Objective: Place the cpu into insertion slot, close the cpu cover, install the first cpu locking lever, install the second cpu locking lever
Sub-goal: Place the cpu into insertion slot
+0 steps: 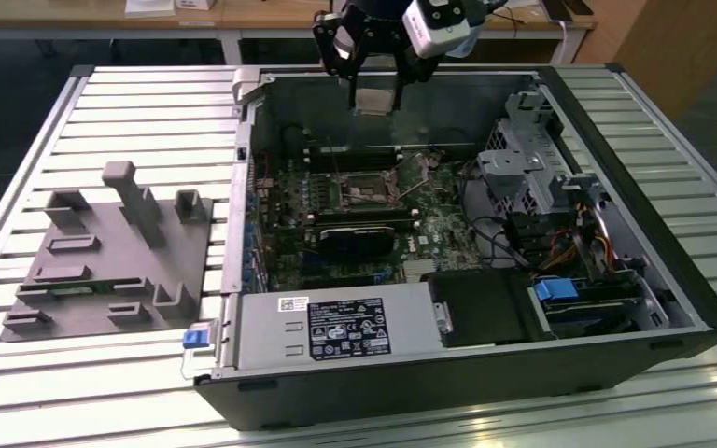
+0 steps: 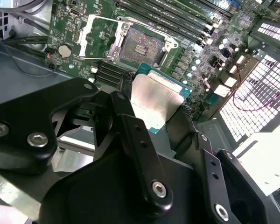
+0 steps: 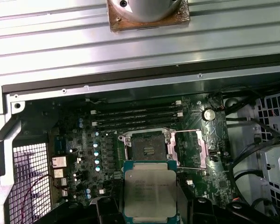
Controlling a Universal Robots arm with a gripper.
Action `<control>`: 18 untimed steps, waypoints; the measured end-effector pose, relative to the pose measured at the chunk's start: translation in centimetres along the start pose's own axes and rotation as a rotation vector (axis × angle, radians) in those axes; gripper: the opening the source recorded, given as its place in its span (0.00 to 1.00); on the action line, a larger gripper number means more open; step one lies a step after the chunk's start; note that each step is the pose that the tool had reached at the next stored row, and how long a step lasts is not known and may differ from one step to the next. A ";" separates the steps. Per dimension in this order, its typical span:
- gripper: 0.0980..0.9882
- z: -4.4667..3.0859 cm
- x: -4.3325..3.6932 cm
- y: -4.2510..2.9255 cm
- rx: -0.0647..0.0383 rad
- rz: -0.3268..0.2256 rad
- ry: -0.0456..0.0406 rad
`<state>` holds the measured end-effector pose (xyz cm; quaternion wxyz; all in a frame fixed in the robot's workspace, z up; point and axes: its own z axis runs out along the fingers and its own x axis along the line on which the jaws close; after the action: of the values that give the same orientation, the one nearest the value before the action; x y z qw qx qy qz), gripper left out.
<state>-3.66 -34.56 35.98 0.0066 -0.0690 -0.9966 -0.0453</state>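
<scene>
My gripper (image 1: 375, 91) hangs above the board in the open computer case (image 1: 657, 280), shut on the cpu (image 1: 375, 101). Both wrist views show the cpu (image 2: 156, 100) (image 3: 150, 193) as a silver-topped square chip on a green base, clamped between the black fingers (image 2: 126, 116). It hovers well above the board, short of the insertion slot (image 2: 141, 46) (image 3: 147, 149) (image 1: 365, 191). The slot's dark centre is bare. The cpu cover (image 2: 99, 39) (image 3: 189, 149) is a silvery frame swung open, lying beside the slot. Thin wire levers run along the slot's edges.
Long memory slots (image 3: 135, 116) run beside the socket. A black block (image 1: 352, 241) sits nearer the front of the green board. The power supply (image 1: 321, 327) and a drive cage (image 1: 533, 163) crowd the case. A grey fixture (image 1: 109, 252) lies on the slatted table at the exterior view's left.
</scene>
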 end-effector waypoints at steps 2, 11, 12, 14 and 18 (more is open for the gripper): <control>0.50 0.01 0.00 0.00 0.000 0.005 -0.0004; 0.50 0.02 0.00 0.00 0.000 0.027 -0.0024; 0.50 0.02 0.00 0.00 -0.001 0.030 -0.0027; 0.50 0.03 0.00 0.00 -0.001 0.035 -0.0031; 0.50 0.04 0.00 0.00 -0.001 0.045 -0.0040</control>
<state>-3.66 -34.56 35.94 0.0056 -0.0914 -0.9948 -0.0453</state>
